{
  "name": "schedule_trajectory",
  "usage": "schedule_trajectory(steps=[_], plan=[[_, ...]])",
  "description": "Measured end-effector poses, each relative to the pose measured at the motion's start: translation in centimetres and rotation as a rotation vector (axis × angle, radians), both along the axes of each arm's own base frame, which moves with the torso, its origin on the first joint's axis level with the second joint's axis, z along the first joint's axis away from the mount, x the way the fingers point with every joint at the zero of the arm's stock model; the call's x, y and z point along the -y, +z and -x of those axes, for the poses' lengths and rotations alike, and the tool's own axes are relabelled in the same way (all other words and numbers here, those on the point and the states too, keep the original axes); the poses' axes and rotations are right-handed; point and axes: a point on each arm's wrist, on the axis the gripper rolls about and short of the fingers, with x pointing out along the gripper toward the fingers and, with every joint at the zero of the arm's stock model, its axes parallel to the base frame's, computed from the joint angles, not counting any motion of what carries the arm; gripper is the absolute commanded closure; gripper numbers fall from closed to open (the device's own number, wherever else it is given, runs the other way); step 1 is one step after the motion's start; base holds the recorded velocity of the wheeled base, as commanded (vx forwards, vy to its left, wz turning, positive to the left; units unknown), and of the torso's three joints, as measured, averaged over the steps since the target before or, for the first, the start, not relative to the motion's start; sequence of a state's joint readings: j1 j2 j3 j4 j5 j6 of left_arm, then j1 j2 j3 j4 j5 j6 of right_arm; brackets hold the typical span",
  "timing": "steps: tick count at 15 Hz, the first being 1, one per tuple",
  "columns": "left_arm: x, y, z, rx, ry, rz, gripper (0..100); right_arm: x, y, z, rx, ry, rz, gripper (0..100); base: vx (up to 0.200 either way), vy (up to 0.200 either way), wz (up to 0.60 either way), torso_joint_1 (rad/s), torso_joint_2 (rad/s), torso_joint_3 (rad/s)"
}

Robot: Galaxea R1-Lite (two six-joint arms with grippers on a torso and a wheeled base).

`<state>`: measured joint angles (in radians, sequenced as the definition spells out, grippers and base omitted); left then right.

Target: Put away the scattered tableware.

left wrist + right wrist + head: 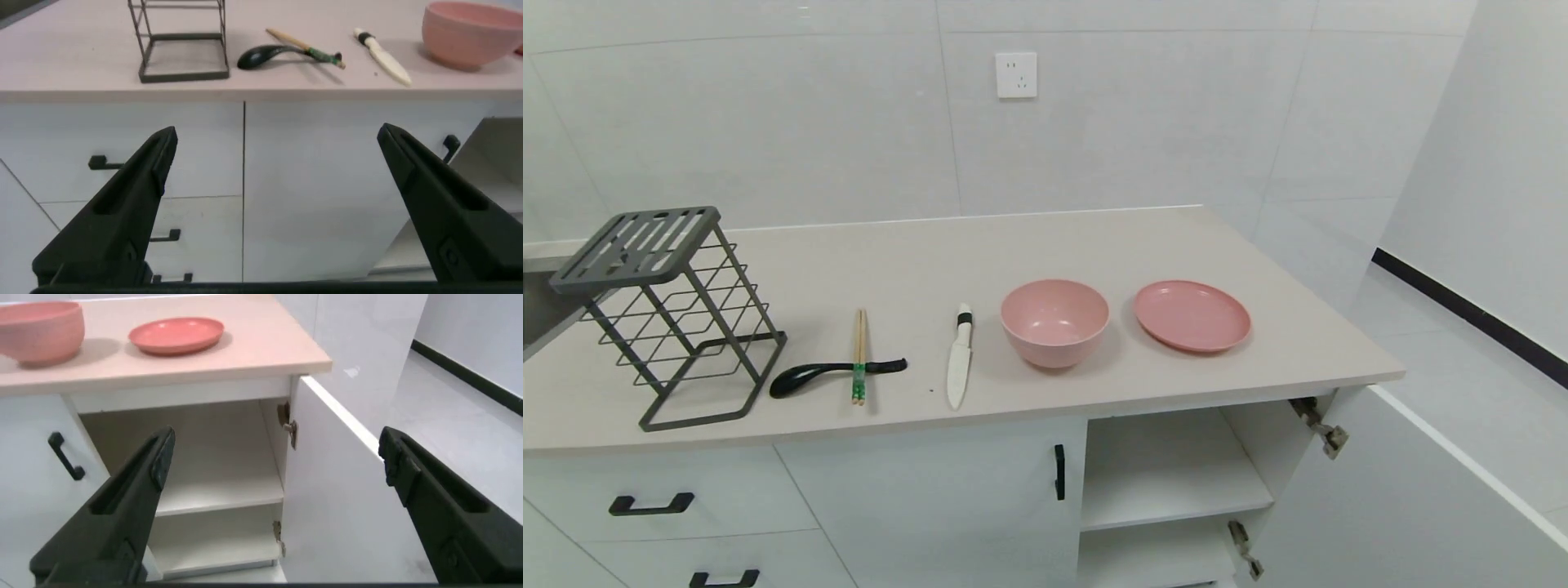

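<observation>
Your left gripper (pixel 274 214) hangs in front of the drawers, higher than the front edge of the bench (pixel 1029 245), with its fingers (pixel 122 216) spread wide and nothing between them. Your right gripper (pixel 274 508) faces the open cabinet (pixel 204 457), its fingers (pixel 122 506) also spread wide and holding nothing.

All the tableware you have to deal with lies on the bench in a row near the front edge. At your far left stands the dark wire rack (pixel 670 310), upright. Just beside it lies the black spoon (pixel 809 376), its bowl end toward the rack. The wooden chopsticks (pixel 859 355) lie together across the spoon's handle, touching it. Next comes the white knife (pixel 960 359), blade tip toward the front edge, apart from the chopsticks. The pink bowl (pixel 1054 322) sits upright just to the right of the knife, and the pink plate (pixel 1192 314) lies flat near the bowl, not touching it.

Under the plate, the cabinet door (pixel 1405 506) stands swung open, showing a white shelf (pixel 1168 482) inside
</observation>
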<state>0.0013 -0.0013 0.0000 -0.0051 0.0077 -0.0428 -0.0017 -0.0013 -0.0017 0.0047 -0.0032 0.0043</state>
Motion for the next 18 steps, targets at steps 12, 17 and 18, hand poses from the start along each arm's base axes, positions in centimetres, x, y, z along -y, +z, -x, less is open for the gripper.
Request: schedule_trajectory(steps=[12,17,18], plan=[[-0.01,0.0,0.0,0.0,0.004,-0.001,0,0.0,0.01,0.0,0.001,0.0,0.0,0,0.05,0.0,0.0,0.262,-0.52,-0.249],[-0.02,0.0,0.0,0.0,0.007,0.0,0,0.0,0.0,0.0,0.0,0.0,0.0,0,0.0,0.0,0.0,0.001,-0.01,-0.006],[-0.02,0.0,0.0,0.0,0.006,0.0,0,0.0,0.0,0.0,0.0,0.0,0.0,0,0.0,0.0,0.0,0.0,0.0,0.0]])
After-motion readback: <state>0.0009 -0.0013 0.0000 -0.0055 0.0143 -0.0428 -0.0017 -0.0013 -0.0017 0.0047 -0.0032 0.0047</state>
